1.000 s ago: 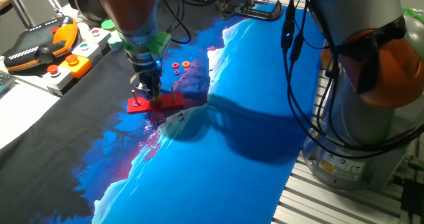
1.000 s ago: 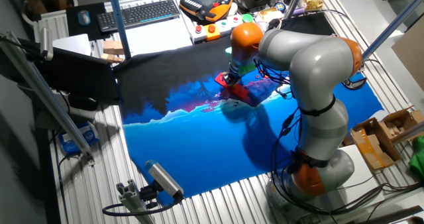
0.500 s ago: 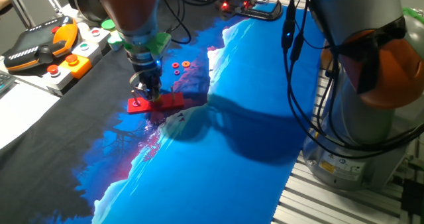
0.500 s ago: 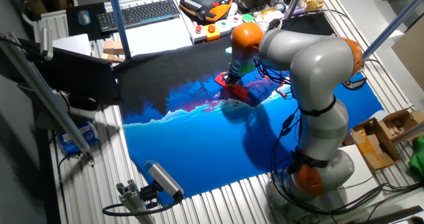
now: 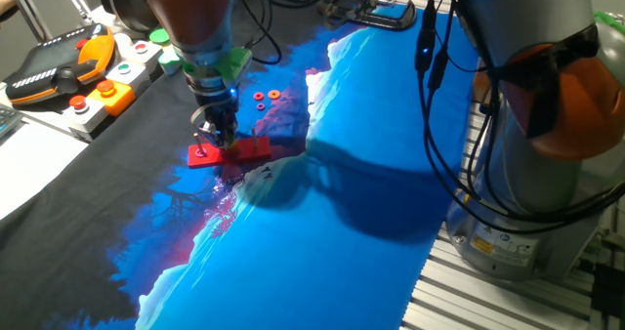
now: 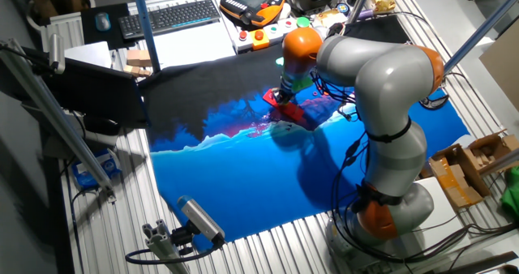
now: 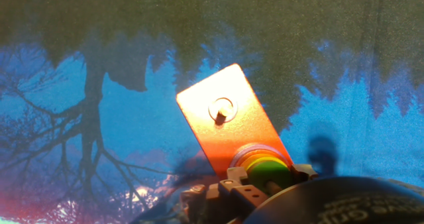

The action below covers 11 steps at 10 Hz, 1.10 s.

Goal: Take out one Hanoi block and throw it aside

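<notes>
The Hanoi block [image 7: 268, 172], a small green ring, sits on top of a stack of yellow and purple rings on one peg of the red base plate [image 7: 225, 128]. My gripper [image 7: 265, 179] is down over that stack, with dark fingers [image 7: 228, 184] pressed against both sides of the green ring. Of the plate's other two pegs, one holds a small purple-pink ring and one is bare. In one fixed view my gripper [image 5: 223, 140] stands upright on the red plate [image 5: 244, 151]. In the other fixed view it [image 6: 283, 96] is at the plate [image 6: 292, 112]; the ring is hidden there.
Three small red and orange rings [image 5: 264, 100] lie on the cloth just behind the plate. A teach pendant [image 5: 59, 71] and button box [image 5: 117, 76] lie at the left. A keyboard [image 6: 170, 16] is at the back. The robot base [image 6: 389, 217] stands at the mat's edge.
</notes>
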Available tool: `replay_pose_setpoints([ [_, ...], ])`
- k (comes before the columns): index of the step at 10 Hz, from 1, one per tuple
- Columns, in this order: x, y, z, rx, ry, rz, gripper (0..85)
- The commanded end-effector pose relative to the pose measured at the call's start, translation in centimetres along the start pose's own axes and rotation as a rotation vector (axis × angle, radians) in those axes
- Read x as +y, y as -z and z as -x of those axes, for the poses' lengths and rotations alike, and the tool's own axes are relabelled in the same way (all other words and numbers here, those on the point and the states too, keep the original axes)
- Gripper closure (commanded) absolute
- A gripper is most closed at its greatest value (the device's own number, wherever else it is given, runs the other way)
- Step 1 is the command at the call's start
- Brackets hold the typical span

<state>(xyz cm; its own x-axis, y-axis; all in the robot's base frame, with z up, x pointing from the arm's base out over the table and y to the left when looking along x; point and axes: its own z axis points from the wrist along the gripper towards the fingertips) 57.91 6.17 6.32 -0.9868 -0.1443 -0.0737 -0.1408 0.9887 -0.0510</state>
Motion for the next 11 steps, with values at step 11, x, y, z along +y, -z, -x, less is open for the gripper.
replay_pose_setpoints([
  [11,0.0,1.4,0.2,0.003,-0.007,-0.01,48.0],
])
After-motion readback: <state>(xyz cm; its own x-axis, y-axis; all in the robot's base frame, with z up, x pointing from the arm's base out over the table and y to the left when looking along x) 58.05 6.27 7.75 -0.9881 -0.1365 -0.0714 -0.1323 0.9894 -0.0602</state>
